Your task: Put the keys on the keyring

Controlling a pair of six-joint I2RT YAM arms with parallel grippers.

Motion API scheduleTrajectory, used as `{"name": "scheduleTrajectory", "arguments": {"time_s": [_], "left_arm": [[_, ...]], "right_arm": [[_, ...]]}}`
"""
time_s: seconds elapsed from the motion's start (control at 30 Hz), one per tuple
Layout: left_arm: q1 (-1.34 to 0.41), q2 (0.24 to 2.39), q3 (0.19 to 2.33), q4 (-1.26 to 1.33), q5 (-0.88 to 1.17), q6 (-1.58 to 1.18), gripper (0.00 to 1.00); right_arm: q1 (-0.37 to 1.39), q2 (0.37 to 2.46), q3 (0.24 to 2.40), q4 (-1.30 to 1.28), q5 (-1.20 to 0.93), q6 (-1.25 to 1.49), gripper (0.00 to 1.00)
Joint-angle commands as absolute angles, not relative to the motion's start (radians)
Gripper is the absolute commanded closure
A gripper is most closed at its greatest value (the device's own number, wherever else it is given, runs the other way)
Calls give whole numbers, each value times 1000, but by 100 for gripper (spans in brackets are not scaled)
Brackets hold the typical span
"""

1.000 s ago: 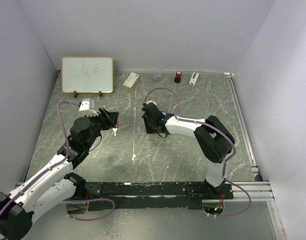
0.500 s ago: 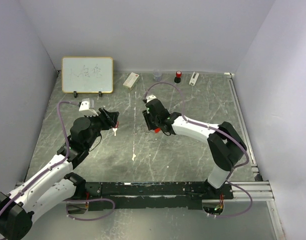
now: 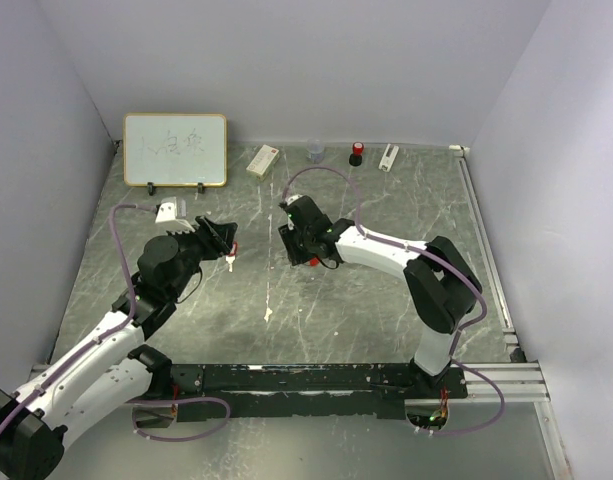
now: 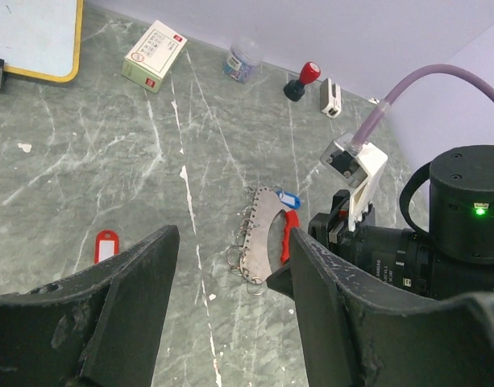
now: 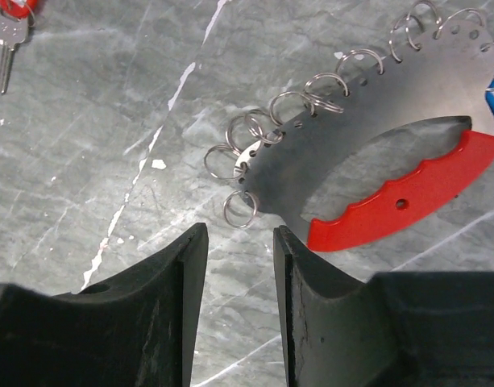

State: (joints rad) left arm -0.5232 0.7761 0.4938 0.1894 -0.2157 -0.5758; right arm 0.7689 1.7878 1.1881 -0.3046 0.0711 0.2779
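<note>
L arm: left gripper point(image 4: 234, 234) has its jaws wide apart w/ nothing btwn them, so it holds nothing. Red key point(image 4: 106, 244) lies flat on the table point(image 4: 85, 177) just outside one of its fingers, not in the jaw gap. The blade is hidden behind that finger in the wrist view. From above, the key is right by the gripper tip.

Middle: keyring point(image 5: 383, 97) lies flat on the table, well ahead of the left gripper but just beyond the R arm's fingertips. It's a curved metal plate w/ a row of rings point(image 5: 263, 125) along the outer edge & a red fob point(image 5: 367, 214) on the inner edge. Its long axis runs aslant from the right gripper: the near end w/ the last ring is just ahead of the tips, the far end slopes off to one side. The ring edge faces the red key's side.

Blue key point(image 4: 289, 199) sits at the plate's far end, touching or just beside the fob tip. Can't tell if it's on a ring.

R arm: right gripper point(image 5: 240, 242) has its jaws part-way apart w/ bare table btwn them, gripping nothing.

Judgement: the R arm is nearer the keyring & the L arm nearer the red key. The R arm opens its jaws near the keyring while the L arm stays still
</note>
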Motion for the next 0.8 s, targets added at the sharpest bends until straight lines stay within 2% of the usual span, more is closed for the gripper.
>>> {"name": "scheduleTrajectory", "arguments": {"time_s": [0.0, 0.17, 0.43, 0.63, 0.77], "left_arm": [[-514, 760, 482, 197, -203, -579, 32], [-514, 761, 478, 203, -201, -580, 32], [-513, 771, 479, 210, -194, -584, 33], [-514, 770, 479, 211, -200, -582, 32], [-512, 775, 478, 213, -196, -582, 33]], "right_arm": [[778, 1793, 1184, -284, 45, 272, 62], [830, 1786, 1174, -304, 180, 139, 61], [849, 1817, 1196, -336, 256, 55, 60], [851, 1798, 1182, -327, 237, -20, 58], [858, 1770, 1163, -323, 216, -88, 53]]}}
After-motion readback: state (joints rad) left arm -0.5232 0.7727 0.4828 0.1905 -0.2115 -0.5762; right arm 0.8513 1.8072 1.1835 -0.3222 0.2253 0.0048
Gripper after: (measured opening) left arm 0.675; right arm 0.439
